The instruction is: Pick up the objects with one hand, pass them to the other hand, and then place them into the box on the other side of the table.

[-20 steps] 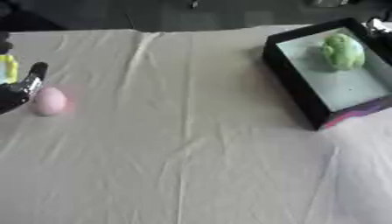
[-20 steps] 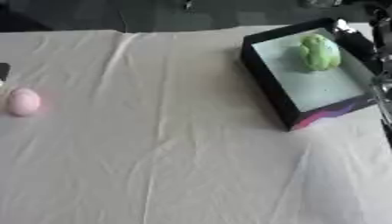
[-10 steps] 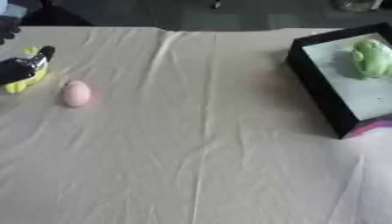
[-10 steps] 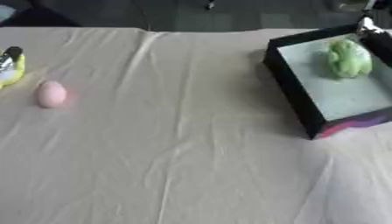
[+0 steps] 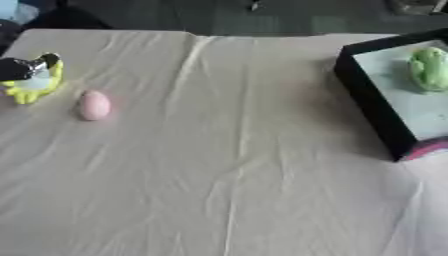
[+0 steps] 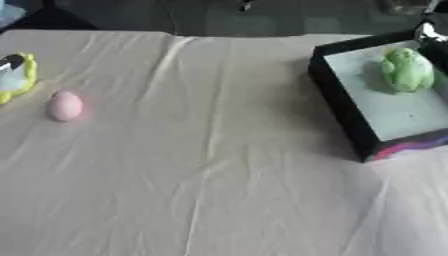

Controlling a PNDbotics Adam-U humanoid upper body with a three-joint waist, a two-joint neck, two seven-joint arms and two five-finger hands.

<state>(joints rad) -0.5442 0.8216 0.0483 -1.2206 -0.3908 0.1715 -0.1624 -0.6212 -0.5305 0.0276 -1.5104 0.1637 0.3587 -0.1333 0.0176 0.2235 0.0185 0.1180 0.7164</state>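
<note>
Pink and egg-shaped, the object (image 5: 94,105) lies just right of my left hand (image 5: 19,69), whose finger state I cannot tell above the yellow thing (image 5: 35,85); a blind reach could roll it, far from the box (image 6: 343,113).

open cloth (image 5: 236,165) mid-table | left: pink egg (image 5: 94,105), yellow object (image 5: 35,85) | right: black box (image 6: 346,115)
</note>
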